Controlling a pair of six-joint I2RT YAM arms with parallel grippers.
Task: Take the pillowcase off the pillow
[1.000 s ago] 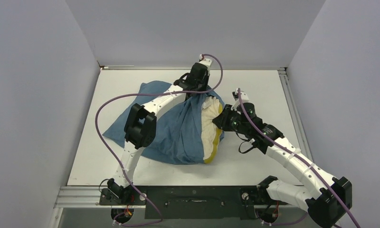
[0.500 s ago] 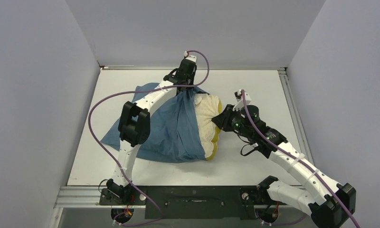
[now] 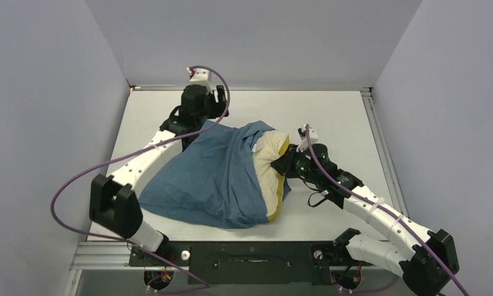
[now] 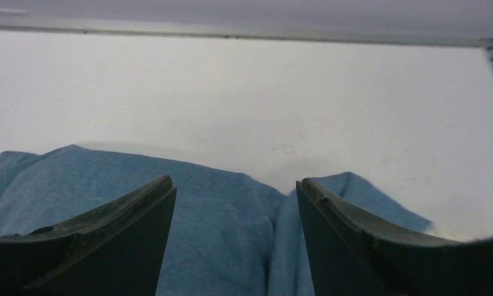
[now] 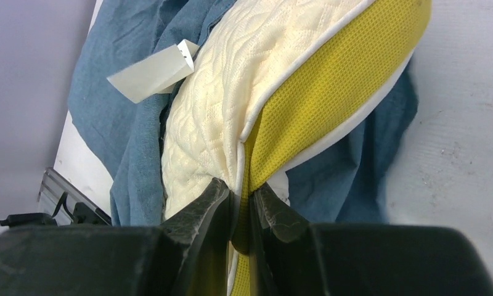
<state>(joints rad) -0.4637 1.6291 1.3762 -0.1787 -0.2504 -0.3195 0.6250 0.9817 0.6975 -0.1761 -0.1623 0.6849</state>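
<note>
The left gripper (image 4: pixel 232 188) now hovers over the far part of the white bench (image 3: pixel 336 111), a little left of the middle. Half a second ago it stood at the middle of the far edge. Its fingers are spread wide with nothing between them, and blue cloth lies slack just below.

The dusty slate-blue cloth pillowcase (image 3: pixel 201 179) was drawn up in a peak towards that gripper before. It has since dropped and spread, and now reaches from the bench centre towards the left edge and the near-left corner. Its open end is still draped over the left part of the pillow.

The plump cream quilted pillow (image 3: pixel 267 163), with its mustard-yellow edge, lies just right of the centre and runs towards the near edge. Its right end is bare, much as it was.

The right gripper (image 5: pixel 241 188) has moved slightly towards the near edge. It is pinched shut on the pillow's yellow edge, at the white piping. A white tag (image 5: pixel 151 74) sticks out where the cloth meets the quilted face.
</note>
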